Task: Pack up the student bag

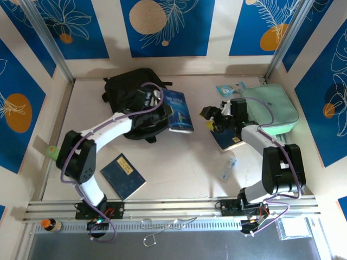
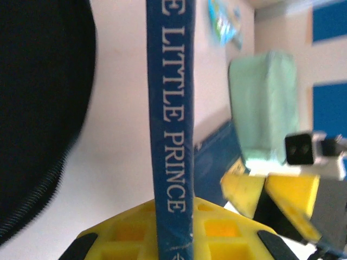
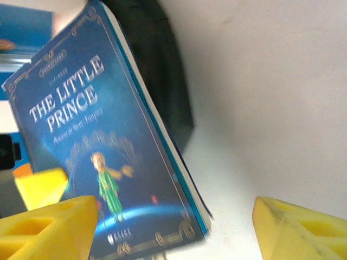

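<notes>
We see a lab test cell: a pale table (image 1: 184, 160) walled by blue printed panels (image 1: 187, 32), with an aluminium rail (image 1: 179, 205) along its near edge.

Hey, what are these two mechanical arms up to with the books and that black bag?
They are packing a student bag. The left tool is clamped on a blue book, The Little Prince, holding it just beside the black bag, not yet inside. The right tool is open and empty, near a second blue book and a mint-green case. A third blue book lies on the table by the left arm.
</notes>
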Tool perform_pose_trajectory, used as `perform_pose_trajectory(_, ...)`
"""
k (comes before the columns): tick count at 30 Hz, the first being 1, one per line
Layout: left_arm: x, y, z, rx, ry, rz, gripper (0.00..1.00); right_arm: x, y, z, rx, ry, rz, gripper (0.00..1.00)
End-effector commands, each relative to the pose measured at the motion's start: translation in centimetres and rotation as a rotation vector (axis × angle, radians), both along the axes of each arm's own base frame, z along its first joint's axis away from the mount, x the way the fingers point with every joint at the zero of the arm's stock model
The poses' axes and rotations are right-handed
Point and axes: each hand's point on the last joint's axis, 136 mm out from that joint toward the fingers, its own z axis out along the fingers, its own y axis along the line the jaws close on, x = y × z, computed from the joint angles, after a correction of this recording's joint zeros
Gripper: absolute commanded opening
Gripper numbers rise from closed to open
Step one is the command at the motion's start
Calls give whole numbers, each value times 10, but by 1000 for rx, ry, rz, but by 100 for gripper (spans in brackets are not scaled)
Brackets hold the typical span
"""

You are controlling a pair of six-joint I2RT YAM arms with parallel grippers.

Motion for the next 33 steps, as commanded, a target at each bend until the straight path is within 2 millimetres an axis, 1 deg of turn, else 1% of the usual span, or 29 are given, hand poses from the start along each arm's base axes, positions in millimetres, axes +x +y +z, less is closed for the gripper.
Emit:
perform_pose_trajectory(1,25,22,57,-132,-132,135,0,5,37,35,167,-40,64,81)
perform_pose_trajectory(4,37,35,75,-226,-158,232,0,10,60,50,217,-43,77,87)
perform_pose_trajectory(7,43,39,86,-313,-178,291,0,17,77,61,272,-53,62,88)
perform_pose_trajectory(11,47,39,92,-414,-175,325,0,27,91,74,295,-121,16,87)
perform_pose_trajectory(13,47,38,90,-439,-163,334,0,32,98,80,317,-124,14,86)
perform_pose_trajectory(15,46,39,86,-441,-149,346,0,36,106,81,341,-114,17,85)
perform_pose_trajectory(17,48,41,82,-445,-138,363,0,40,113,78,351,-98,8,84)
perform_pose_trajectory(20,50,39,81,-475,-134,366,0,45,122,70,350,-67,-2,83)
perform_pose_trajectory(22,51,38,81,-492,-129,364,0,49,129,71,370,-67,4,80)
perform_pose_trajectory(25,53,37,78,-498,-123,368,0,53,136,76,402,-91,15,73)
perform_pose_trajectory(27,53,37,75,-494,-120,371,0,54,138,77,409,-97,16,66)
perform_pose_trajectory(30,51,40,69,-475,-112,381,0,54,135,76,399,-117,6,49)
perform_pose_trajectory(32,50,42,62,-444,-103,384,0,53,131,78,379,-148,2,35)
perform_pose_trajectory(33,48,44,59,-423,-97,385,3,52,129,78,367,-157,2,29)
